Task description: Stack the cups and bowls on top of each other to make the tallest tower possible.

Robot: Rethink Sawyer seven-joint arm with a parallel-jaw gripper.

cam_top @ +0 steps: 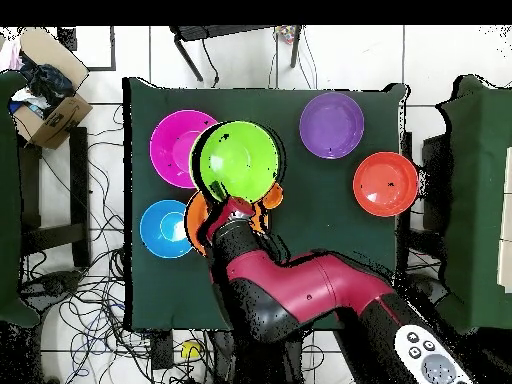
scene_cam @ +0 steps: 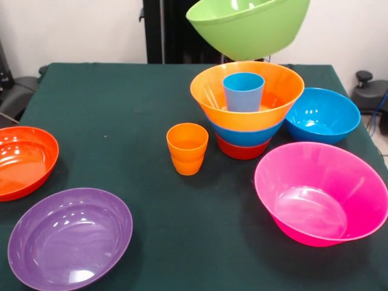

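Hanging tilted above the tower (scene_cam: 247, 115), the lime green bowl (scene_cam: 250, 25) looked light, stiff and slippery, best pinched at its rim. Left of the tower stood an orange cup (scene_cam: 187, 148); right of it, a blue bowl (scene_cam: 322, 115). The gripper was clenched.
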